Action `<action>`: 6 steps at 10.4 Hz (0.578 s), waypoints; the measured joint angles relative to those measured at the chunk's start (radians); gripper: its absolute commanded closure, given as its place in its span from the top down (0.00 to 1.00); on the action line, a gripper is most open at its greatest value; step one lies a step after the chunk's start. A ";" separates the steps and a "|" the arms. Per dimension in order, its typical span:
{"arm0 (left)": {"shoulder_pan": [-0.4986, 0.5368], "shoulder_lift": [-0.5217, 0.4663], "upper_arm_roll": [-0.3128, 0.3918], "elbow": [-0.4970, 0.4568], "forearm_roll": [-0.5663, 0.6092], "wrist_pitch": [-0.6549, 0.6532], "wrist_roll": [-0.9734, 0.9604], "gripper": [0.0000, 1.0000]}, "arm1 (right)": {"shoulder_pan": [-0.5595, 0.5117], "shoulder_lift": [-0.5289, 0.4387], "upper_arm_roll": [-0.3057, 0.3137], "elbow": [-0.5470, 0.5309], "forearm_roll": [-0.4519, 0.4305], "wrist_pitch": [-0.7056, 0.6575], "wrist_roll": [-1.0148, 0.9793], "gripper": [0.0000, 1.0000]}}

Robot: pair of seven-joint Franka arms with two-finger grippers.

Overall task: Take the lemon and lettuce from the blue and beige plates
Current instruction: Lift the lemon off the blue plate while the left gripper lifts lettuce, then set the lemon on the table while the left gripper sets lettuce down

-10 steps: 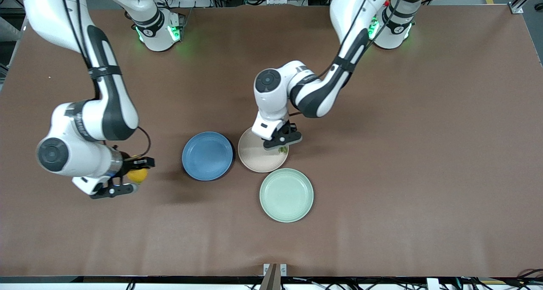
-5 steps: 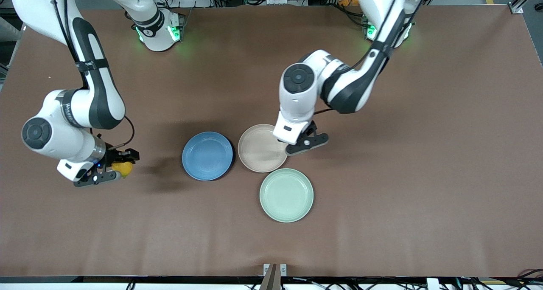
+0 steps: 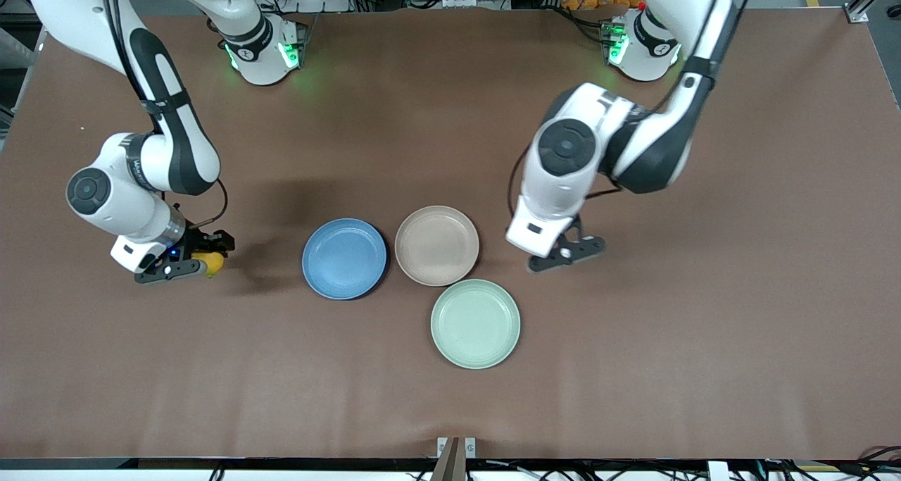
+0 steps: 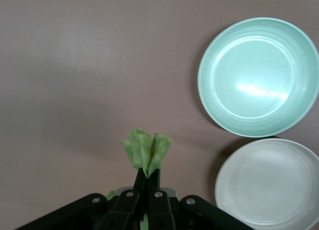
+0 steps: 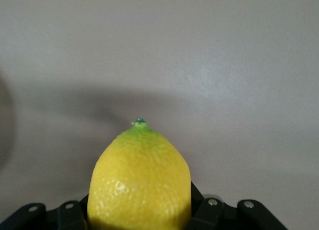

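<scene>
Right gripper point(image 3: 188, 263): sits at the left of the front view, over bare bench point(image 3: 704, 326) toward the right arm's end, well apart from the plates. Its fingers point(image 5: 219, 212) are clamped on the lemon.
Lemon point(image 3: 209, 262): gripped around its wide middle, pointed tip sticking out ahead of the gripper in the right wrist view. That hold likely keeps the round fruit from squirting out.
Left gripper point(image 3: 565, 252): right of centre in the front view, over bare bench beside the beige plate. Fingers point(image 4: 152, 182) pressed together, pinching the lettuce.
Lettuce point(image 4: 146, 151): a folded green leaf held by its lower end, the rest standing free above the fingertips. Hidden under the wrist in the front view.
Blue plate point(image 3: 344, 258): centre of frame, nothing on it.
Beige plate point(image 3: 436, 245): just beside the blue one, nothing on it.
Mint plate point(image 3: 475, 323): lower centre, nearer the camera, also bare.
Progress, judged: both items are off their plates and clear of them; the picking looks done.
</scene>
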 measured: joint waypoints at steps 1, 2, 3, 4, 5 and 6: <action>0.025 -0.008 0.000 0.000 0.000 -0.022 0.051 0.00 | -0.014 0.001 0.000 -0.019 0.000 0.015 -0.017 0.58; 0.051 -0.017 0.000 0.000 0.000 -0.046 0.106 0.00 | -0.025 0.007 0.000 -0.028 0.000 0.019 -0.024 0.58; 0.078 -0.027 0.001 0.000 -0.001 -0.067 0.160 0.00 | -0.032 0.020 -0.001 -0.031 0.000 0.027 -0.026 0.59; 0.105 -0.033 0.001 0.000 -0.001 -0.080 0.211 0.00 | -0.036 0.040 -0.001 -0.032 0.001 0.047 -0.026 0.60; 0.129 -0.035 0.001 -0.001 -0.001 -0.084 0.258 0.00 | -0.038 0.066 -0.001 -0.033 0.001 0.073 -0.026 0.60; 0.151 -0.034 0.001 -0.003 -0.001 -0.085 0.312 0.00 | -0.039 0.092 0.000 -0.032 0.002 0.093 -0.026 0.61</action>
